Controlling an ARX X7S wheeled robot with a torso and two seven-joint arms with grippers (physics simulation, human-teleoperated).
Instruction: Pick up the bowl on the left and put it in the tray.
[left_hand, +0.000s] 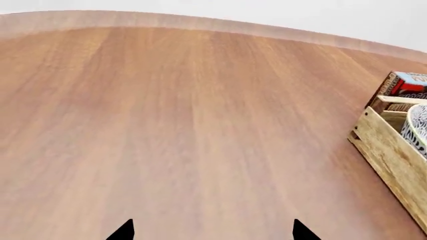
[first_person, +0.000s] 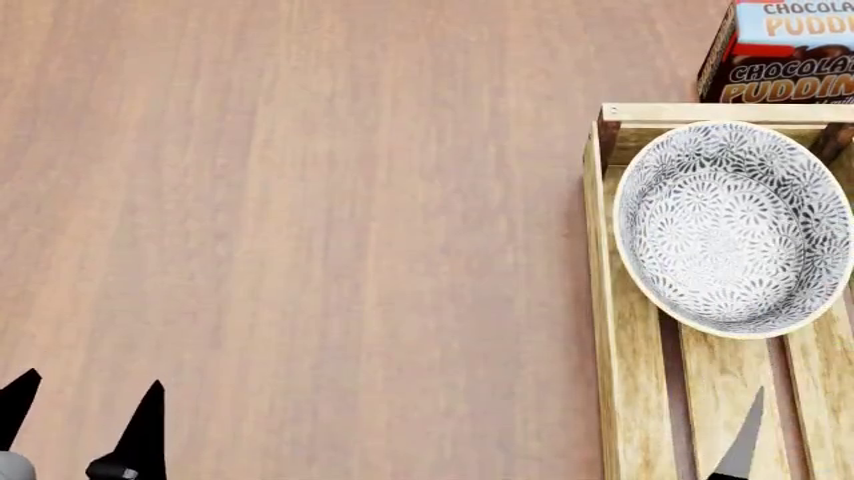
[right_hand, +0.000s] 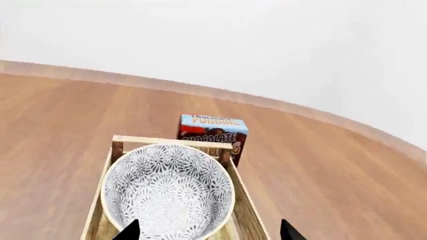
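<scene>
The bowl (first_person: 727, 225), white with a dense grey floral pattern, rests inside the light-wood tray (first_person: 597, 300) at its far end. My left gripper (first_person: 83, 410) hangs open over bare table far to the left of the tray. In the left wrist view my left gripper (left_hand: 213, 231) has nothing between its tips, and the tray (left_hand: 387, 150) and bowl (left_hand: 419, 125) sit at the frame edge. My right gripper (right_hand: 210, 231) stands open just short of the bowl (right_hand: 167, 190) and above the tray (right_hand: 170, 141), gripping nothing. One of its fingers (first_person: 741, 440) shows over the slats.
A chocolate pudding box (first_person: 787, 50) stands just beyond the tray's far end; the same box (right_hand: 212, 131) shows behind the tray's end rail. The wooden table (first_person: 294, 220) stretches left of the tray, and its far edge (left_hand: 200, 22) meets a pale wall.
</scene>
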